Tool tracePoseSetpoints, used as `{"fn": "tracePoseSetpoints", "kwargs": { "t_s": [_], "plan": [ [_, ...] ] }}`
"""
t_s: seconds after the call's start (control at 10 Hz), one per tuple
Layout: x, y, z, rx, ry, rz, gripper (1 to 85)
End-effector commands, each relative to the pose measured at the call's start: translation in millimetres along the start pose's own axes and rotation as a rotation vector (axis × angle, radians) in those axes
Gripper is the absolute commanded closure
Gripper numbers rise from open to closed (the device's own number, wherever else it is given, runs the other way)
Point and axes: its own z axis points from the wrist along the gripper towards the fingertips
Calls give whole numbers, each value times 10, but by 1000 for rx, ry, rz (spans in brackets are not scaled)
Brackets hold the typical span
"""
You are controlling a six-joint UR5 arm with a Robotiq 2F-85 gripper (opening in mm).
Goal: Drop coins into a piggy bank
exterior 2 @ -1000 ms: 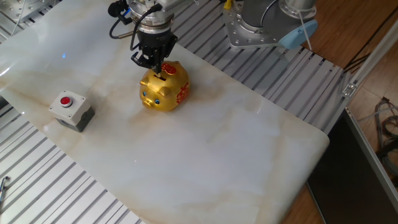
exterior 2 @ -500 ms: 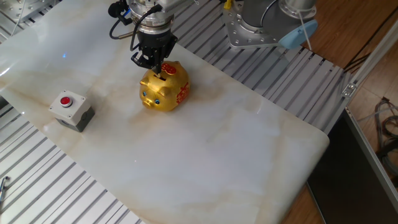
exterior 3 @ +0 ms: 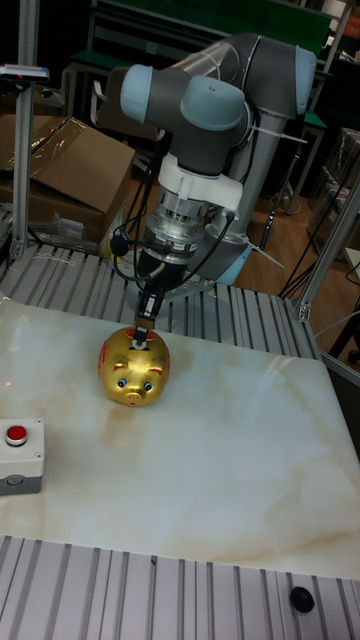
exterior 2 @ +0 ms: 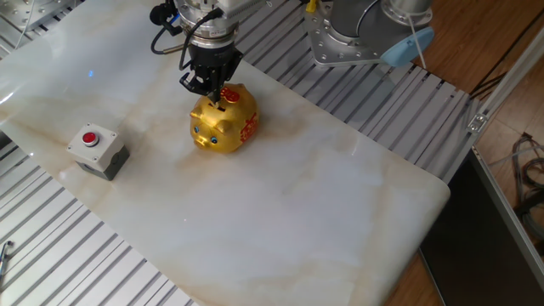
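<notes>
Pig: piggy bank [exterior 2: 224, 121] [exterior 3: 134, 365], shiny gold with red patterns, stands on the pale marble table [exterior 2: 297, 204] [exterior 3: 230, 470], toward its far side, around 11 o'clock from the middle in the fixed view.
Gripper: gripper [exterior 2: 212, 91] [exterior 3: 143, 333] points straight down over the pig's back, fingertips right at the top; whether they are apart or pinching something, I cannot tell.
Box: grey box with a red button [exterior 2: 99, 150] [exterior 3: 20, 455] sits well apart, at about 8 o'clock from the pig.
</notes>
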Motion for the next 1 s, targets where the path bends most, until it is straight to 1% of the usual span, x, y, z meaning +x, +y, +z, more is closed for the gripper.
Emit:
{"fn": "tracePoseSetpoints", "kwargs": {
  "t_s": [0.0,0.2,0.4,0.7,0.9],
  "plan": [
    [-30,11,-14,4,-7,11,847],
    [-39,38,-14,-1,-12,22,847],
    [-14,32,1,1,-3,18,847],
    [-24,32,36,5,-19,23,847],
    [-4,32,45,8,-12,23,847]
  ]
}}
